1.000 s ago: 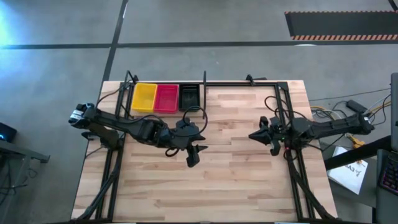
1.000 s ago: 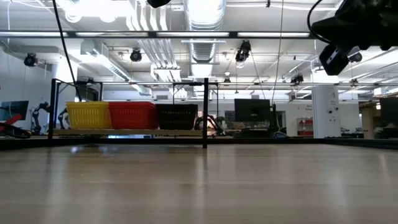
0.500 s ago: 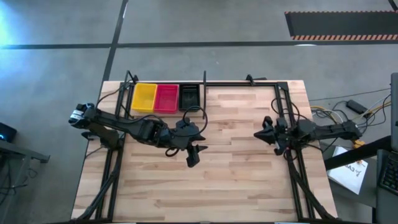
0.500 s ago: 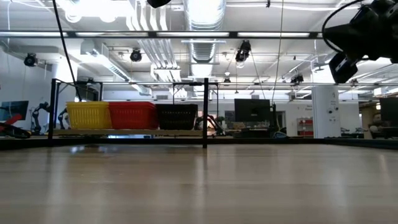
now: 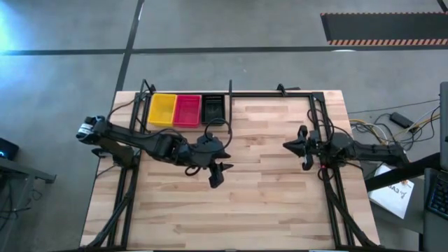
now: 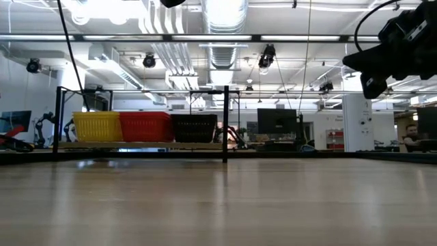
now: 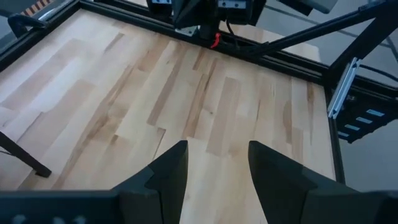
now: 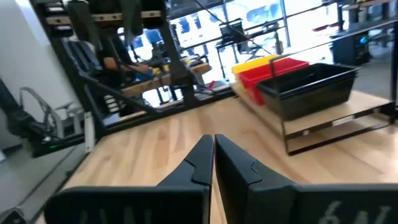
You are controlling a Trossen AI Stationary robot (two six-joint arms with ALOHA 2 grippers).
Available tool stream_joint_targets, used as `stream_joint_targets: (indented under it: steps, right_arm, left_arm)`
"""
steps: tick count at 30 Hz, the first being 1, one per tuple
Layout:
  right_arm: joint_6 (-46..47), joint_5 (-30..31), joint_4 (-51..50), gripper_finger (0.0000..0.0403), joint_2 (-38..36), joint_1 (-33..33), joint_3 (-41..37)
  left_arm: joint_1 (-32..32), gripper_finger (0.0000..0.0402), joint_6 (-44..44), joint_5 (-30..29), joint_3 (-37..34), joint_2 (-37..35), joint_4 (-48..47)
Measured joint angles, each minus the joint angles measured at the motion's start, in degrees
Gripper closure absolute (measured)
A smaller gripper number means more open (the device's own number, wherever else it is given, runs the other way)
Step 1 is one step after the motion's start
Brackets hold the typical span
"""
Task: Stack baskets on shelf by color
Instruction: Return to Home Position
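Observation:
Three baskets stand side by side on the shelf (image 6: 140,145) at the table's far left: yellow (image 5: 162,110), pinkish-red (image 5: 187,110) and black (image 5: 213,108). From table height they show as yellow (image 6: 97,126), red (image 6: 145,126) and black (image 6: 194,128), bottoms on the wooden board. My left gripper (image 5: 218,175) hovers open over the table's middle, nearer than the shelf, with bare tabletop between its fingers (image 7: 217,168). My right gripper (image 5: 297,147) is shut and empty by the right edge, high above the table (image 6: 374,82); its wrist view faces the black basket (image 8: 311,87).
Black frame rails run along the table's left side (image 5: 126,189) and right side (image 5: 336,196), and a black rod (image 5: 273,94) runs along the far edge. The shelf's upright post (image 6: 225,123) stands beside the black basket. Bare wood spreads over the middle and near half (image 5: 231,210).
The right arm has shifted a little, its outer end swinging toward the near edge. Its gripper has sunk a little and turned while staying near the right edge. The left arm and the baskets have kept still.

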Motion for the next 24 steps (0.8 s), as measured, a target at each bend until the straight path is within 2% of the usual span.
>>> stream_joint_targets:
  steps: [7,11,18,24]
  right_arm:
    - [-1.67,-4.44,0.09,0.0394,0.13,-2.67,-0.02]
    - [-2.08,-5.47,0.15,0.0394,0.21,-2.53,-0.02]
    - [3.86,-5.33,0.04,0.0394,4.09,-0.54,-0.02]
    - [4.48,-4.23,0.06,0.0394,7.55,1.78,-0.05]
  left_arm:
    - [0.0,0.0249,-0.23,0.05,-5.21,-5.48,1.01]
    - [0.0,0.0249,-2.9,-1.34,-12.53,-11.52,4.26]
    - [0.07,0.0249,-5.05,-3.34,-27.38,-22.29,13.01]
    - [0.17,0.0249,-5.76,-3.65,-36.31,-30.96,14.62]
